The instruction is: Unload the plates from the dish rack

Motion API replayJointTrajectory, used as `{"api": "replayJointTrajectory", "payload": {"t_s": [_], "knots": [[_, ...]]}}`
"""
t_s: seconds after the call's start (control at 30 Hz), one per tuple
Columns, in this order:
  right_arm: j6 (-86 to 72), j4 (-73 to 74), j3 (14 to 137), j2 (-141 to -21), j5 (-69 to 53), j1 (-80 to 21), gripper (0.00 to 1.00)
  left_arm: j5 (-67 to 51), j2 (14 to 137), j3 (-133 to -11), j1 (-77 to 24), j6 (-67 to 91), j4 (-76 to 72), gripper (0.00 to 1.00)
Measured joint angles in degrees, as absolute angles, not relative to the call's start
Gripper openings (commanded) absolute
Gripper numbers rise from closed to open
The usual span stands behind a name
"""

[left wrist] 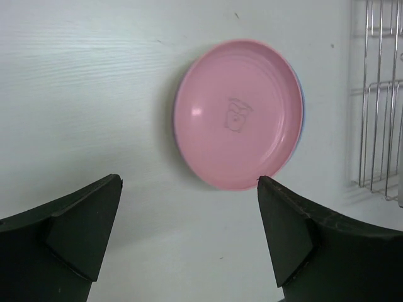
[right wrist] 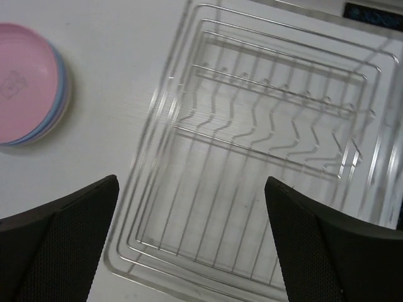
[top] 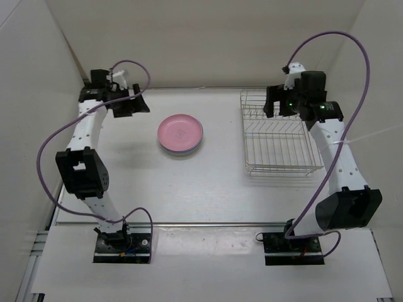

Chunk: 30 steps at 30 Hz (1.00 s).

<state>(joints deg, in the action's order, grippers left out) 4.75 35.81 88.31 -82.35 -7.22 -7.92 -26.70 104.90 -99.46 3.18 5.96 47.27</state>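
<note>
Above the dish rack (top: pixel 281 142), the right gripper (right wrist: pixel 192 181) hangs spread (left gripper (left wrist: pixel 189 179) spread too).

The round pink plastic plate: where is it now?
In the top view, the pink plate tops a stack of plates on the table, left of the silver wire dish rack, apart from it.

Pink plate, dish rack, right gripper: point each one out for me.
pink plate (top: pixel 181 133): top external view, centre of its face.
dish rack (top: pixel 283 169): top external view, near rim wire.
right gripper (right wrist: pixel 191 184): right wrist view, midway between its fingertips.
</note>
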Motion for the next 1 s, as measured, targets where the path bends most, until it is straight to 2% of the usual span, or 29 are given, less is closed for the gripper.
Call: {"api": "replayJointTrajectory", "payload": {"t_s": [0.13,0.27,0.47,0.73,1.0], "knots": [[2.6,36.3,88.3,-83.1,-6.2,1.5,1.0,-26.2,98.4,-97.7,11.2,2.5,49.3,1.0],[1.5,37.2,87.6,-84.1,-5.3,10.1,1.0,-24.3,94.1,-90.9,18.8,-1.4,51.5,1.0],[0.6,38.1,80.4,-81.3,-9.3,19.8,1.0,-21.3,86.4,-78.2,23.5,-5.0,53.8,1.0],[2.2,37.7,72.7,-68.7,-13.3,21.1,1.0,-20.3,77.0,-73.9,25.1,-6.8,53.0,1.0],[2.3,37.6,72.2,-67.1,-13.6,21.1,1.0,-20.1,76.8,-74.2,25.5,-6.9,52.6,1.0]]}}
